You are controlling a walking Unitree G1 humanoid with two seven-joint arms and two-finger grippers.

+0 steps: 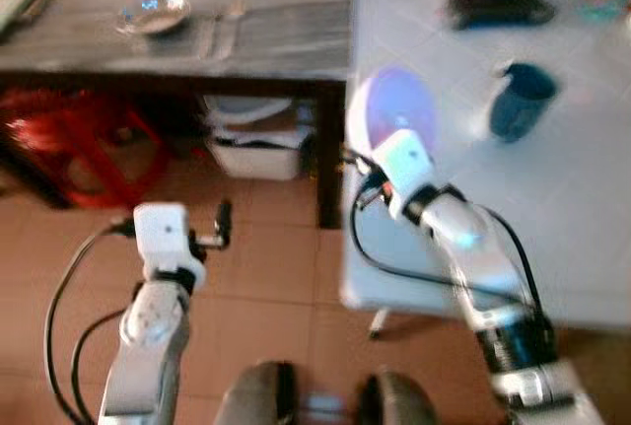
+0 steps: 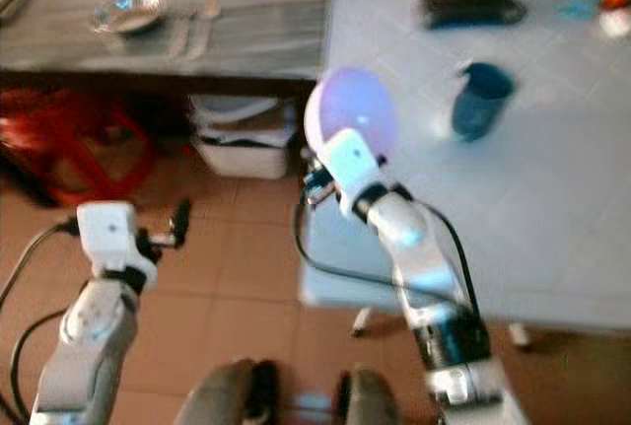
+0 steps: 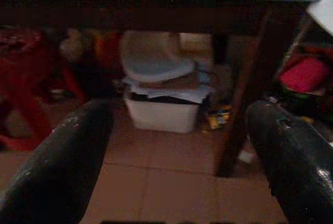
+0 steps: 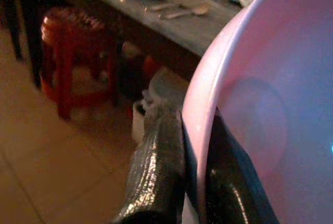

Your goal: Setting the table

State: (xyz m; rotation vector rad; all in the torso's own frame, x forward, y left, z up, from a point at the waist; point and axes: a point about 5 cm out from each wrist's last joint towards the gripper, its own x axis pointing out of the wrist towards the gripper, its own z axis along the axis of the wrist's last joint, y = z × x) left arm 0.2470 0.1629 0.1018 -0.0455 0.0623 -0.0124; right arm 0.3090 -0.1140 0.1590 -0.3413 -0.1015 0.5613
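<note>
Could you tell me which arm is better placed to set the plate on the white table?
The right gripper: it already grips the plate over the white table; the left gripper is open above the floor.

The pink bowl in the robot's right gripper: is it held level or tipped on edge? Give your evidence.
Tipped on edge. The pink bowl stands upright above the right gripper, whose fingers pinch its rim, its hollow facing the head camera.
</note>
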